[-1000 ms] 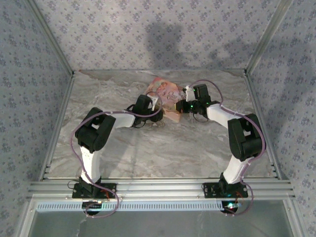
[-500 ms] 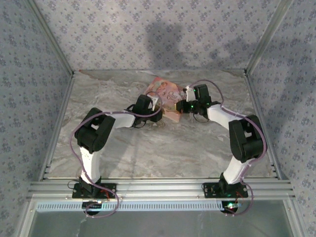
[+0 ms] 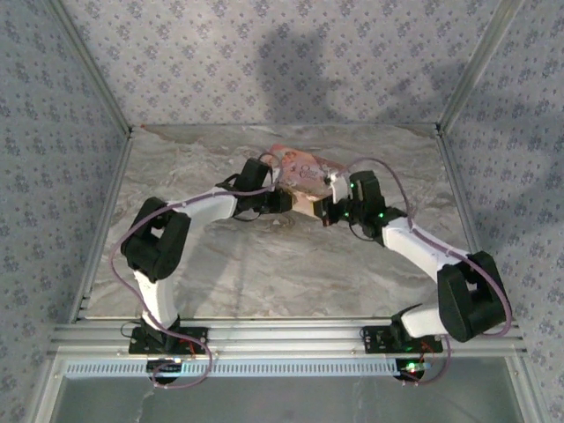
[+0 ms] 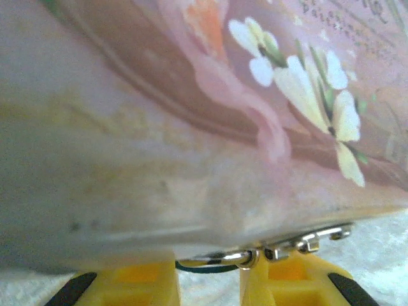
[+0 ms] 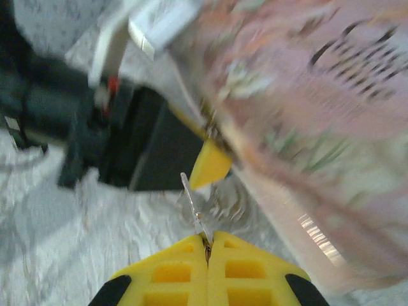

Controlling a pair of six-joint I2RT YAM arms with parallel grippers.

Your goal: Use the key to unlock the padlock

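The padlock (image 4: 205,269) shows as a thin teal edge under a silvery shackle (image 4: 220,259), tucked below the pink flowered box (image 4: 191,95). My left gripper (image 4: 207,274) has a yellow finger on each side of it and looks shut on it. In the top view the left gripper (image 3: 278,199) is at the box's (image 3: 304,172) near left edge. My right gripper (image 5: 207,241) is shut on a thin silvery key (image 5: 193,203), whose blade points toward the left gripper's yellow fingertip (image 5: 209,167). The right gripper (image 3: 328,211) sits at the box's front edge.
The box (image 5: 319,95) lies at the back middle of the marble table (image 3: 264,264). Patterned walls close in the back and sides, with metal posts at the corners. A metal rail (image 3: 282,335) runs along the near edge by the arm bases.
The right arm has lifted its gripper and moved it across, bringing it from the box's right side to its front edge. The left arm has reached further in, and the box has shifted slightly.
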